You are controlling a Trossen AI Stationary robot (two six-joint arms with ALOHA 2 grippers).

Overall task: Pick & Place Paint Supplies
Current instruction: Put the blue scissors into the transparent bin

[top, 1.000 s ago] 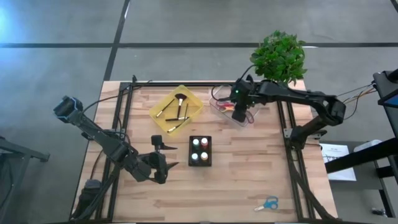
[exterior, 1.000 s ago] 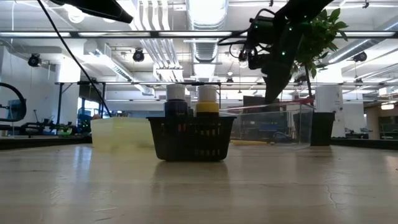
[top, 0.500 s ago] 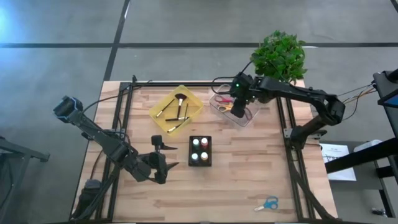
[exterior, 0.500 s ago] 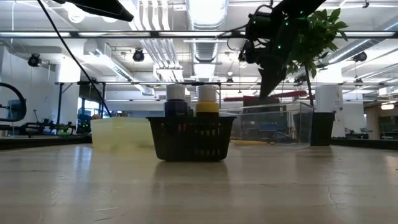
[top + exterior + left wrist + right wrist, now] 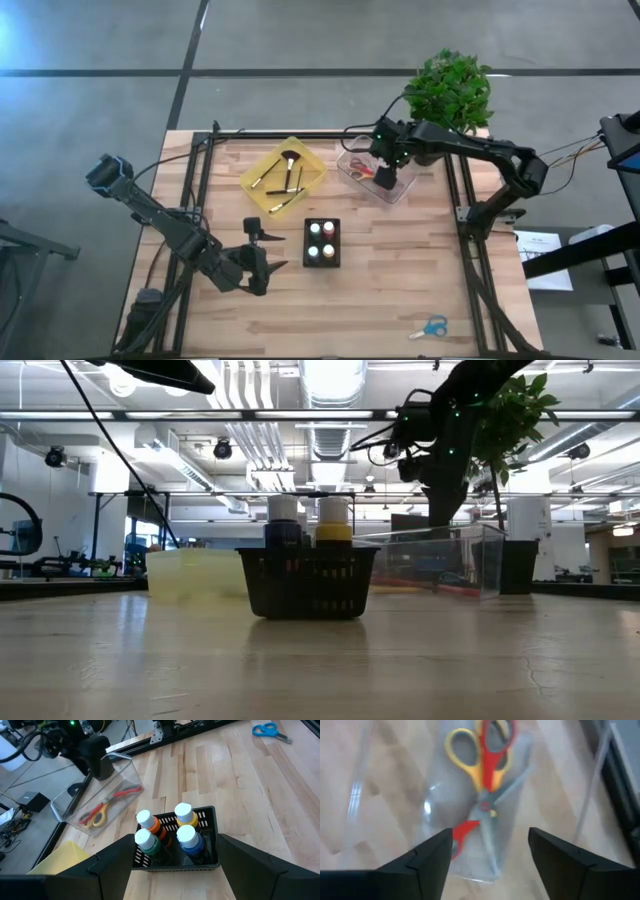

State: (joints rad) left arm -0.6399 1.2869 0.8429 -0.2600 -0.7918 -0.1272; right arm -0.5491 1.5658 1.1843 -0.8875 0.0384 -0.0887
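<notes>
A clear container [image 5: 401, 189] at the far right holds yellow-handled scissors [image 5: 462, 747] and red-handled scissors [image 5: 494, 760], lying crossed on its floor. My right gripper [image 5: 385, 179] hangs open above them and touches nothing; it also shows in the right wrist view [image 5: 490, 865]. A black basket [image 5: 321, 259] at mid-table holds several upright paint bottles [image 5: 165, 832]. My left gripper [image 5: 262, 262] waits open, just left of the basket. A yellow tray [image 5: 312, 163] holds the dark-handled brushes [image 5: 285, 178]. Blue-handled scissors [image 5: 432, 326] lie flat near the front right edge.
A potted plant [image 5: 450, 90] stands at the far right corner behind the clear container. Black frame rails [image 5: 200, 180] run along the table's left and right sides. Bare wood lies between the basket and the blue scissors.
The red-handled scissors, level at my right gripper's height half a second ago, now lie on the floor of the clear container. My right gripper has stayed over the container.
</notes>
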